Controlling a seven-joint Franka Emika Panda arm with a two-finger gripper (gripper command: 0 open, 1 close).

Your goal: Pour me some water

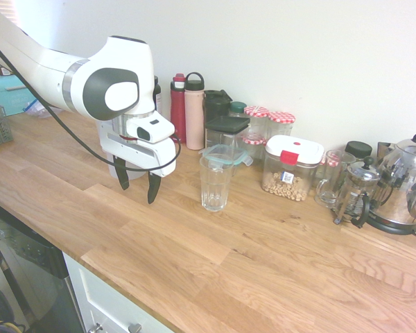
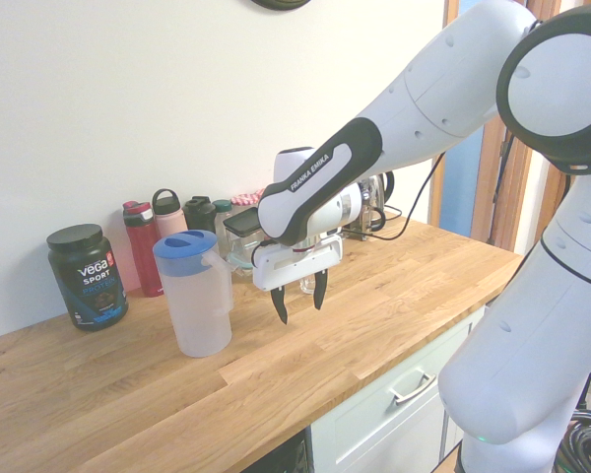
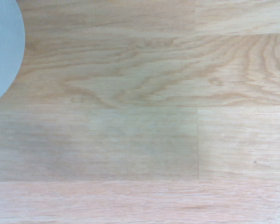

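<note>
A frosted plastic jug [image 2: 195,301] with a blue lid [image 2: 184,244] stands upright on the wooden counter [image 2: 276,374]. Any water inside it does not show through the frosted wall. My gripper [image 2: 298,301] hangs open just above the counter, to the right of the jug and apart from it, with nothing between its fingers. From the other side my gripper [image 1: 137,186] sits left of an empty clear drinking glass [image 1: 215,182] and hides most of the jug. The wrist view shows bare wood and a pale blue rounded edge [image 3: 3,46] of the jug.
Along the wall stand a red bottle [image 1: 178,107], a pink bottle [image 1: 194,111], dark canisters, checked-lid jars [image 1: 281,125], a nut container [image 1: 289,166], a glass mug, a French press [image 1: 357,191] and a steel kettle [image 1: 405,184]. A Vega tub [image 2: 87,276] stands behind the jug.
</note>
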